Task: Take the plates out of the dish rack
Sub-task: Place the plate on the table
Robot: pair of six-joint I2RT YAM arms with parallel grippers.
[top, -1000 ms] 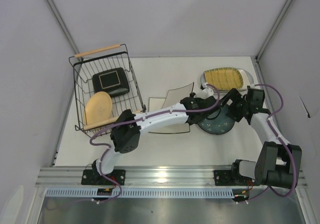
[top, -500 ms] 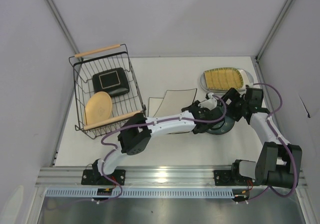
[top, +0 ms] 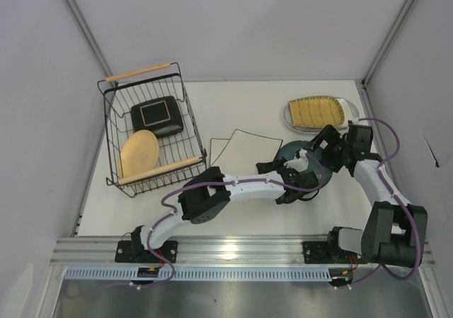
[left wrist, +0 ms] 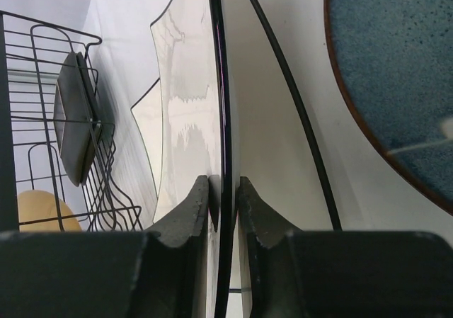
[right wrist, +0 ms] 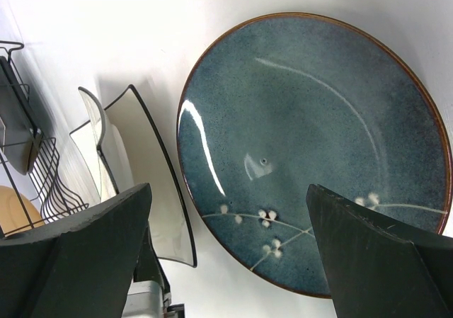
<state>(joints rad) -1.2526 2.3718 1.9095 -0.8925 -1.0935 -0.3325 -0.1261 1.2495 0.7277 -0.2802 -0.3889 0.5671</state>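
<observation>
Being pinched at its near rim between the almost closed jaws of the left gripper [left wrist: 225,190] is a white square plate with a thin black rim [left wrist: 187,105]. It is being held edge-on to the wrist camera, and its length is running straight away from the claw, to the right of the black wire dish rack with wooden bar handles [top: 113,120]. It is being held over the table, just left of a dark teal speckled round plate [right wrist: 311,141] lying flat there. Whether its far edge is touching the table cannot be told. The right gripper [right wrist: 228,190] is being held wide open and empty above the teal plate, so the left arm is being judged the one placing. Lowering to the left of the teal plate is being called for, lest the rims be struck. A tan round plate [top: 139,153] and a black square plate [top: 157,114] are being kept in the rack.
</observation>
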